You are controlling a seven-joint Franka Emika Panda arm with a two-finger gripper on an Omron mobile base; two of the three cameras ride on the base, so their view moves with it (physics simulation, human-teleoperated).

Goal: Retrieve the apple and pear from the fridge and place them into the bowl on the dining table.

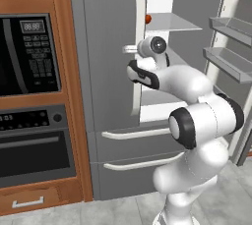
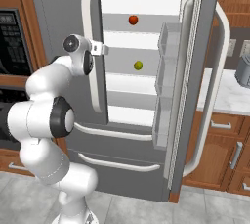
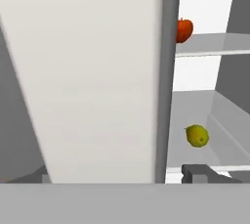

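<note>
Hiding apple (image 3: 184, 30) partly behind fridge (image 3: 97, 71) door; claw (image 2: 100, 48) gap unclear, can't tell.

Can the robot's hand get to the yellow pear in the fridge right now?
Probably not straight away. The end effector sits in front of the shut left door's handle, while the pear lies on a shelf behind the open right side; shifting right is blocked by the handle.

The apple (image 1: 148, 18) sits on a shelf inside the open fridge (image 1: 110, 47).

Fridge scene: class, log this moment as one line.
fridge: right door open | apple: upper shelf | pear: shelf below | end effector: at left door handle, empty
</note>
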